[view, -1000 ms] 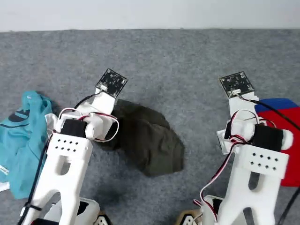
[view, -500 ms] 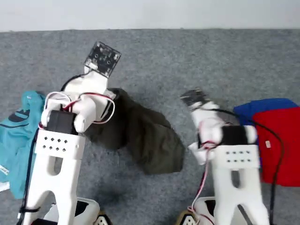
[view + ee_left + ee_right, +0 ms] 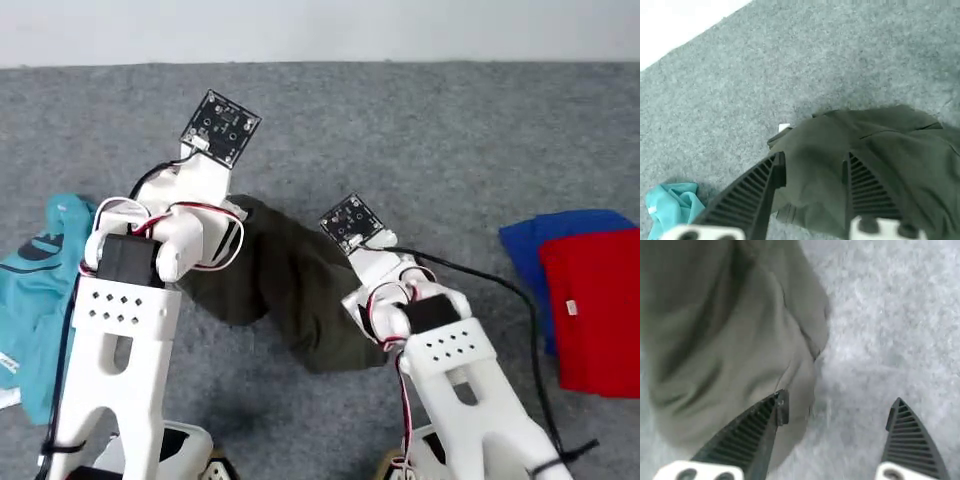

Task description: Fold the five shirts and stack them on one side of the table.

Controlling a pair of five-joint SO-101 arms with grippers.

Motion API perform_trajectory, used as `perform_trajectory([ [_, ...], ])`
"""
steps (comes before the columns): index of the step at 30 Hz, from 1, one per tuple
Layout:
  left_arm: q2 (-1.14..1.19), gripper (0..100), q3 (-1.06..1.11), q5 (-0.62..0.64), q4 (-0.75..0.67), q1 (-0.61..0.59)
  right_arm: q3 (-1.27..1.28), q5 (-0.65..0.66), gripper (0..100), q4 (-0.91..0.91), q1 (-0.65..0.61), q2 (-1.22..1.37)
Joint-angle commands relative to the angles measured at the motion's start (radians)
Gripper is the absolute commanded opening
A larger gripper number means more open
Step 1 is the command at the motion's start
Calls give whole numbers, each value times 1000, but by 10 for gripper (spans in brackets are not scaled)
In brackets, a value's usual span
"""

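1. Left gripper [image 3: 814,157]: jaws apart, hanging over the end of the olive shirt [image 3: 300,290] nearer the teal shirt [image 3: 50,290]. Cloth shows in the gap, but I see no pinch. I read it as holding nothing.
2. Right gripper [image 3: 840,397]: spread wide. One finger is over the olive shirt's opposite edge, the other over bare table [image 3: 400,130]. Nothing is held.
3. Olive shirt: mid-table between the two arms. It is lumpy and creased with no clean rectangle. My read is that its fold is under way but not finished.
4. Red shirt [image 3: 595,300] lies flat on the blue shirt [image 3: 545,235] at the right side of the table. Blue shows past red's far and inner edges. Both look folded, so I count two done and take this as the stack side.
5. Teal shirt: crumpled heap at the table's left edge, well apart from the stack. It looks unfolded.
6. White scrap [image 3: 6,398] sits at the frame edge, just beside the teal heap. It could be the fifth shirt, but too little shows to tell.
7. Progress, as a judgement: about two of five.
8. Left to do: square up the olive shirt, finish its fold and move it onto the red shirt. Then the teal shirt, then the fifth.
9. Both grippers sit at opposite ends of the olive shirt, so a two-point pickup looks like the step in hand.
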Motion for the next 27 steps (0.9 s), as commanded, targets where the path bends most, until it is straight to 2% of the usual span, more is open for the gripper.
perform_trajectory([
  [1, 0, 189, -39, -11, 5, -5, -15, -15, 314, -108, -15, 117],
  [7, -5, 189, -39, -11, 8, -5, -218, -14, 290, -131, -21, 527],
  [9, -6, 189, -38, -11, 20, -5, -319, -11, 203, -74, -21, 639],
  [12, -6, 189, -38, -11, 68, -5, -453, 89, 6, 51, -12, 740],
  [15, -6, 189, -38, -11, 114, -5, -540, 120, 54, 145, 16, 756],
  [18, -6, 189, -38, -11, 135, -5, -669, 143, 6, 226, 51, 707],
  [20, -5, 189, -38, -11, 132, -5, -789, 144, 14, 269, 87, 659],
  [27, -2, 189, -38, -11, 130, -5, -1197, 150, 9, 282, 180, 644],
])
